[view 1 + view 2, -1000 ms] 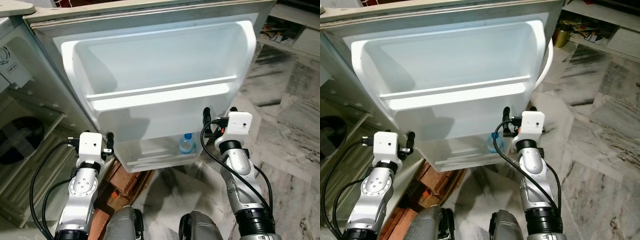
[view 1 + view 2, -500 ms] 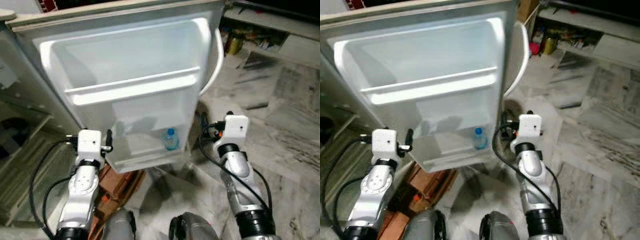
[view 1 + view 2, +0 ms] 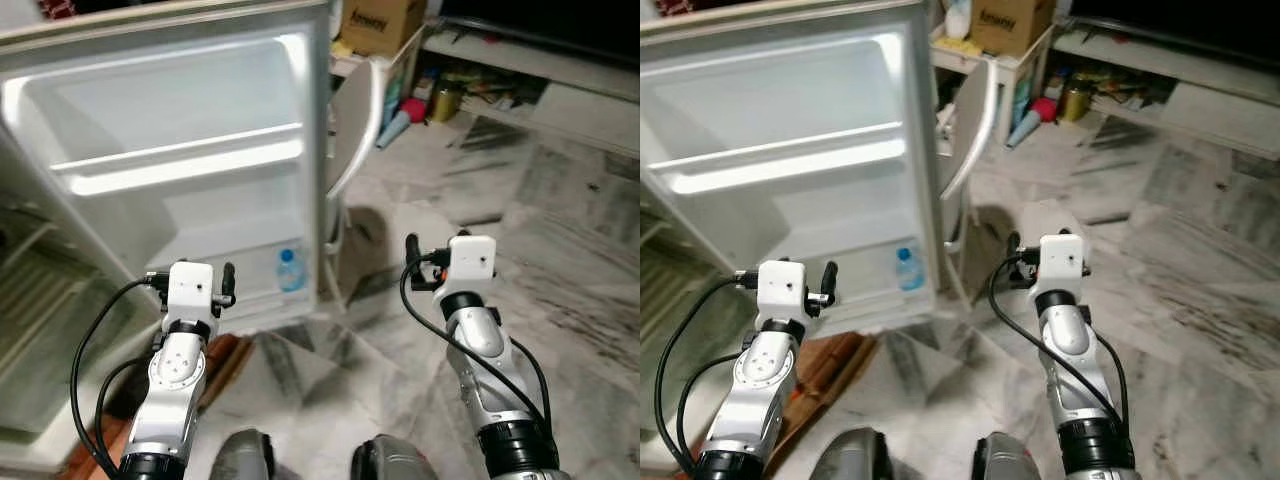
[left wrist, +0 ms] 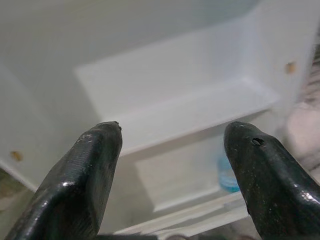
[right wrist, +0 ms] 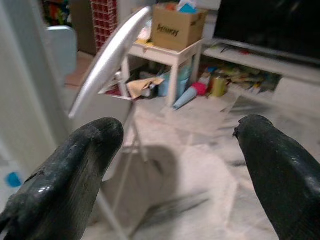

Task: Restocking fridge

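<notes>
The fridge door [image 3: 180, 120] stands open, its white inner side facing me with a shelf bar [image 3: 180, 160] across it. A clear bottle with a blue cap [image 3: 289, 270] stands upright in the lowest door shelf, also seen in the left wrist view as the bottle [image 4: 227, 175]. My left gripper [image 3: 192, 272] hangs open in front of the door's lower part, nothing between its fingers [image 4: 95, 165]. My right gripper [image 3: 440, 243] is open and empty over the floor, right of the door's edge, with a folding chair at its left.
The fridge body with wire shelves [image 3: 30, 290] is at the far left. Reddish bricks [image 3: 215, 365] lie under the door. A small white table [image 3: 975, 60] with a cardboard box [image 3: 385, 25] and a low cluttered shelf [image 3: 480, 90] stand beyond. Marble floor [image 3: 560, 220] stretches to the right.
The door has swung further open, so it now sits at the left and looks narrower. The right gripper, earlier at the door's edge, now hangs apart from it. Both grippers stay open.
</notes>
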`<state>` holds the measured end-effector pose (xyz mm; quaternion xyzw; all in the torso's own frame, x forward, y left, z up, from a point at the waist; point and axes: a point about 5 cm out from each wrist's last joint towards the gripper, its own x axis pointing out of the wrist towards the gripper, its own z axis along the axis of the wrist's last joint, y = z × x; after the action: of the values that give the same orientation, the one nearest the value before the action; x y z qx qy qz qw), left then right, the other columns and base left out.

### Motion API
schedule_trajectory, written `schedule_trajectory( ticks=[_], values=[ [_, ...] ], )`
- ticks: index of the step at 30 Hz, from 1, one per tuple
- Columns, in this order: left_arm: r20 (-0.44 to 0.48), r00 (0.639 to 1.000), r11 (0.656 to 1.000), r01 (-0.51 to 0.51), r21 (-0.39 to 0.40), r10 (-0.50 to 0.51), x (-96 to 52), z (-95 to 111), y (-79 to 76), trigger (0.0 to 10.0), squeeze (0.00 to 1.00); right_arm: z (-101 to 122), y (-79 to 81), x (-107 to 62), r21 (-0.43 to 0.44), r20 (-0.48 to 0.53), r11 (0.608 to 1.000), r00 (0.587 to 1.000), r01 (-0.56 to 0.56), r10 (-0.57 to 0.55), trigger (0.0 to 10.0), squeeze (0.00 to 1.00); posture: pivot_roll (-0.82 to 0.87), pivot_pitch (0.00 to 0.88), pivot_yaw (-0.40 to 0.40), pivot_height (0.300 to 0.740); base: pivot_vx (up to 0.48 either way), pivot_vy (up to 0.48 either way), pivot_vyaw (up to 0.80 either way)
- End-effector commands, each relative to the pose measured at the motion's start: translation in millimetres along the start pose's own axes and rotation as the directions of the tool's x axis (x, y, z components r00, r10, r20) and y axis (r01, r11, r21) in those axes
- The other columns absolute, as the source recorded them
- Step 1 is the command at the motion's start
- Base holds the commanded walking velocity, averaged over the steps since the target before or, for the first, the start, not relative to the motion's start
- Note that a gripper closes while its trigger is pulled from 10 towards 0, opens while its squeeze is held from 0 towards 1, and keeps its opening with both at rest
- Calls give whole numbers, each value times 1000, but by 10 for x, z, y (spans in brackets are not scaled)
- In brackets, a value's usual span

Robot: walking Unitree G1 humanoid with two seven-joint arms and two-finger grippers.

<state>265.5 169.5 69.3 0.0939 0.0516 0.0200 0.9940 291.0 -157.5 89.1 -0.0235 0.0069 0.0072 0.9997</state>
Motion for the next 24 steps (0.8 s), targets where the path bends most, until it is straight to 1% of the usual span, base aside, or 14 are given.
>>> schedule_trajectory(
  ticks=[1,3,4,5,9,10,14,19,24],
  values=[
    [-23,998,999,-49,22,50,-17,-48,116,10000,0,47,110,26,22,26,999,999,-36,36,10000,0,52,114,32,740,0,-458,0],
    [-27,997,997,-67,32,67,-14,-53,141,10000,0,67,125,37,13,40,998,998,-58,57,10000,0,52,114,33,740,0,-448,0],
    [-27,997,997,-69,33,70,-12,-53,146,10000,0,56,125,38,19,26,999,998,-51,51,10000,0,54,115,34,740,0,-435,0],
    [-26,997,997,-71,34,72,-8,-52,151,10000,0,46,135,36,85,14,994,998,-63,62,10000,0,54,115,34,740,0,-435,0],
    [-25,997,996,-75,40,76,-9,-53,154,10000,0,64,144,26,116,36,990,997,-75,72,10000,0,56,117,34,740,0,-370,0],
    [-25,997,996,-76,41,77,-10,-52,155,10000,0,59,148,22,130,36,989,997,-77,73,10000,0,57,117,34,740,0,0,0],
    [-20,996,996,-84,32,84,-10,-48,159,10000,0,48,164,16,123,37,987,994,-102,98,10000,0,58,118,34,740,0,0,0],
    [-15,995,995,-99,32,100,-5,-40,172,10000,0,88,219,11,121,65,979,985,-164,157,10000,0,59,118,31,740,0,0,725],
    [-13,994,994,-107,32,107,-7,-34,172,10000,0,110,225,28,133,76,975,983,-178,169,10000,0,61,119,29,740,0,0,794]
  ],
)
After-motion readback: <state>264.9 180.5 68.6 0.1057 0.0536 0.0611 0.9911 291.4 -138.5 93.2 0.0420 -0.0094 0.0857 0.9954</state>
